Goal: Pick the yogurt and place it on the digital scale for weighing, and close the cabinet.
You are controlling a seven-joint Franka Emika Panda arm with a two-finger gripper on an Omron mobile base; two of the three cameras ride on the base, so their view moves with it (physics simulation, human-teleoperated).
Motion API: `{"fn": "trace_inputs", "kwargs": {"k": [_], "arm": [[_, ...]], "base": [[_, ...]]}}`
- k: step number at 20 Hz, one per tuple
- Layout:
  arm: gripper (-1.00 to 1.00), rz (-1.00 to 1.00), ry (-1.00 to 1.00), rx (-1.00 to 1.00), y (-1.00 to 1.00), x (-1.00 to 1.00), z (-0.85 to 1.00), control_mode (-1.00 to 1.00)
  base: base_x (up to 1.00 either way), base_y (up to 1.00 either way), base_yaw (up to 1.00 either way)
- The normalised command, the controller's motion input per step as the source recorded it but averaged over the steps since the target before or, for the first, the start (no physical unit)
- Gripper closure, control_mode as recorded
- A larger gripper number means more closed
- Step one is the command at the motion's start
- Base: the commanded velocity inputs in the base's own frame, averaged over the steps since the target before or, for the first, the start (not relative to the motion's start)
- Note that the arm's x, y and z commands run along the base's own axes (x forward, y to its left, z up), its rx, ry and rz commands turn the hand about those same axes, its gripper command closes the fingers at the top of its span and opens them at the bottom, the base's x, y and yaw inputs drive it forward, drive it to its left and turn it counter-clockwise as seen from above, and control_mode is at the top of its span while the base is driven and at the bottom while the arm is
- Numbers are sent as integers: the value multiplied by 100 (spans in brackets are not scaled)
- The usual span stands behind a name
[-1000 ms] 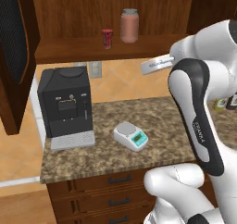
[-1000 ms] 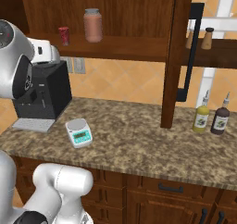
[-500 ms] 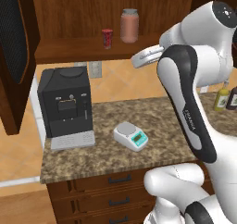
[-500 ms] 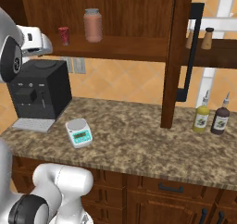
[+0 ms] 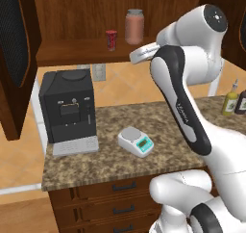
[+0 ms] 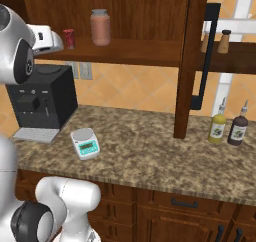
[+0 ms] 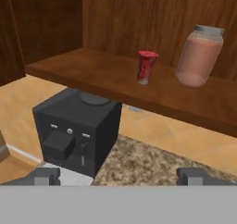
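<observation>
Yogurt (image 7: 147,66) sits on the shelf (image 7: 111,86) beside the jar (image 7: 199,55); the tool (image 7: 121,176) is wide, probably to fit around it.

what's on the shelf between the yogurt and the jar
Nothing: in the hand view the yogurt and the jar stand apart on the cabinet shelf, bare wood between them.

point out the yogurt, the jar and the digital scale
yogurt (image 7: 147,66), hand view, middle of the red cup's side
jar (image 7: 199,56), hand view, middle of its pinkish body
digital scale (image 5: 130,135), left base view, its round weighing plate
</observation>
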Motion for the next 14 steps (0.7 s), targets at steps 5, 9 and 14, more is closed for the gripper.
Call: {"fn": "trace_inputs", "kwargs": {"k": [5,9,14], "arm": [[-100,0,0,2,0,62,0,-100],[-100,0,0,1,0,64,0,-100],[-100,0,-2,0,5,43,11,-100]], "base": [[0,0,0],[0,0,0],[0,0,0]]}}
